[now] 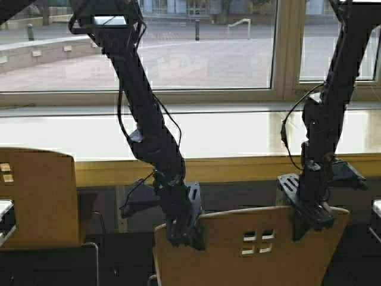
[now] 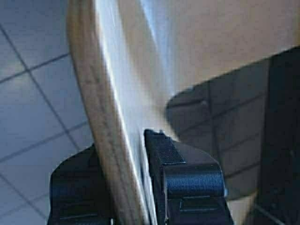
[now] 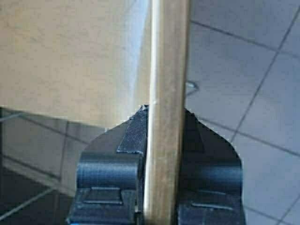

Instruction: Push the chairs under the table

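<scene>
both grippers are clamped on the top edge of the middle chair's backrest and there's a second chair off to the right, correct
Not quite: the second chair stands to the left, as the high view shows. Also, the left gripper is still closing and only the right gripper is shut on the top edge of the middle chair, which sits before the table.

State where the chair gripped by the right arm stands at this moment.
In the high view the chair stands bottom centre, before the table, its backrest top clamped by the right gripper, with the left gripper still closing on it; another chair stands far left.
</scene>
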### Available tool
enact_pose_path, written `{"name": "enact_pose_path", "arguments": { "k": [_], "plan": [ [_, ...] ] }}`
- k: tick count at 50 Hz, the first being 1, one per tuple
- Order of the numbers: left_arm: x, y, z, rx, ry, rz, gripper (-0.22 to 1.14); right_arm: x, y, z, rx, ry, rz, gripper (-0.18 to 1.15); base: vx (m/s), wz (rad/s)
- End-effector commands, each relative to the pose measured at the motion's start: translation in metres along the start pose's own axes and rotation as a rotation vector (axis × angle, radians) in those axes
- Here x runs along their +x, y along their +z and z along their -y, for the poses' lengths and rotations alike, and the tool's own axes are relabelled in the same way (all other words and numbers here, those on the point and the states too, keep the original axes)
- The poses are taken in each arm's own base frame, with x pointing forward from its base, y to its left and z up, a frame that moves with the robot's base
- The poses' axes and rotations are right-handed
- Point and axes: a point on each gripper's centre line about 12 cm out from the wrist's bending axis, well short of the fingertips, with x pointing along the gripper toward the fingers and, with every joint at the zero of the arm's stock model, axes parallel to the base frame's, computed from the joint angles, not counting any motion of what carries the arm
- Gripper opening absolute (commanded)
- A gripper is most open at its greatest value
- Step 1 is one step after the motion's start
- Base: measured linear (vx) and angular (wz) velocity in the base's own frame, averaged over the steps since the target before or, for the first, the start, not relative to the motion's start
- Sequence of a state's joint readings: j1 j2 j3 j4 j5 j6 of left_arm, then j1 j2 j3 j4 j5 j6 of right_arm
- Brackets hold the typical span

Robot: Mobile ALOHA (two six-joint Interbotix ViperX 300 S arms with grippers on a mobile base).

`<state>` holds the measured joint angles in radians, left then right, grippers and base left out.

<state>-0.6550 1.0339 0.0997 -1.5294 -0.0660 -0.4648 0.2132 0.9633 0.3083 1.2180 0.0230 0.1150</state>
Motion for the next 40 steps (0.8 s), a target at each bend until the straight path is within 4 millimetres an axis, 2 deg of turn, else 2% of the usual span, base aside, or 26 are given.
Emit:
{"name": "enact_pose_path", "arguments": {
  "k": [1, 10, 19, 28, 40],
  "plan": [
    [-0.006, 0.021, 0.023, 0.002, -0.053, 0.052, 0.03, 0.009, -0.011, -0.003, -0.080, -0.001, -0.014, 0.03, 0.17, 0.07],
    [-0.010, 0.032, 0.024, -0.015, -0.054, 0.073, 0.03, 0.016, -0.014, -0.002, -0.126, -0.007, -0.036, 0.03, 0.20, 0.07],
    [-0.016, 0.038, 0.034, -0.027, -0.077, 0.093, 0.03, 0.023, -0.018, -0.003, -0.154, -0.007, -0.064, 0.03, 0.20, 0.03],
    [-0.015, 0.051, 0.042, -0.043, -0.090, 0.103, 0.03, 0.022, -0.022, 0.001, -0.162, -0.018, -0.080, 0.03, 0.22, -0.01],
    [-0.019, 0.058, 0.037, -0.041, -0.070, 0.106, 0.03, 0.020, -0.027, 0.008, -0.172, -0.037, -0.088, 0.03, 0.23, 0.00]
  ]
}}
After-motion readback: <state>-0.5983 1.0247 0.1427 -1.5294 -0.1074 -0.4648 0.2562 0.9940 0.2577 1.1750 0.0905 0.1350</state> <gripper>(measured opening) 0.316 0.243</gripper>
